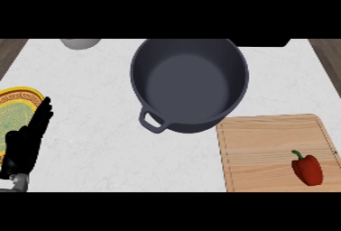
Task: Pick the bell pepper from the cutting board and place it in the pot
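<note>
As it lies, pepper (307, 169): red, tapered, green stem
Long axis: stem toward pot (190, 81), tip toward lower edge
Left hand (21, 143): fingers straight, holding nothing

Pot (190, 81) mouth open above; rim seemingly touches cutting board (266, 144) corner.

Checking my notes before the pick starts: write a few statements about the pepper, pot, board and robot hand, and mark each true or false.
1. The red bell pepper lies on the light wooden cutting board. True.
2. The dark grey oval pot already holds the pepper. False: the pot is empty.
3. The black left robot hand grips the pepper. False: it rests open at the view's left edge, fingers up, far from the pepper.
4. The pot's loop handle points toward the view's lower left. True.
</note>
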`<state>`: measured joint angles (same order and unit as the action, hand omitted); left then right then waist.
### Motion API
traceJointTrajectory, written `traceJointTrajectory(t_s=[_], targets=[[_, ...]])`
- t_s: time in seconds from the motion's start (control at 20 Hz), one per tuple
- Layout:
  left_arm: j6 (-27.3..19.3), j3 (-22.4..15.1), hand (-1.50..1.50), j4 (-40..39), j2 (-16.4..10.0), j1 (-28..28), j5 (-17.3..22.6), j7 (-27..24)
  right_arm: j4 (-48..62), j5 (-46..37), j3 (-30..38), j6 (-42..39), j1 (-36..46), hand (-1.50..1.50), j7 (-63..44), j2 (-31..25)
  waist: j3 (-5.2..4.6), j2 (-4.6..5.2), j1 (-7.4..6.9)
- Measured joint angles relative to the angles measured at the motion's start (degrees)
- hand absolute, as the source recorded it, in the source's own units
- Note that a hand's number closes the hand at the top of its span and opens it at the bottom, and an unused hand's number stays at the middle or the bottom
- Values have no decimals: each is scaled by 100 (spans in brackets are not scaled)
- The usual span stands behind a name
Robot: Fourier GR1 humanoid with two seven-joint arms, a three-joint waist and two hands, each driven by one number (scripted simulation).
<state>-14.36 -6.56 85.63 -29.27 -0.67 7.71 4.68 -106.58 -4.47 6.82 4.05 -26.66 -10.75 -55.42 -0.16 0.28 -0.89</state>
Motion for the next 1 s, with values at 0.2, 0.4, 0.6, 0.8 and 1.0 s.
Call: traceJointTrajectory(t_s=[0.2, 0.4, 0.6, 0.8, 1.0], targets=[[-16, -39, 0, 81, 43, 54, -60, 129, -80, 75, -394, -771, 323, -150, -944, -435, 4, 7, -60], [2, -22, 0, 200, 77, 61, -101, 237, -49, 284, -835, -1444, 971, -150, -1818, -509, 10, 3, -74], [66, 55, 0, 134, 162, 48, -173, 223, 65, 294, -1194, -1972, 1597, -150, -2407, -281, 12, -8, -21], [149, 170, 0, 46, 246, 141, -228, 215, 389, 2, -1613, -2305, 2187, -150, -2767, 140, 12, -13, 5], [226, 282, 0, 149, 291, -70, -332, 139, 758, -302, -1760, -2634, 2721, -150, -3113, 502, 15, -20, 19]])
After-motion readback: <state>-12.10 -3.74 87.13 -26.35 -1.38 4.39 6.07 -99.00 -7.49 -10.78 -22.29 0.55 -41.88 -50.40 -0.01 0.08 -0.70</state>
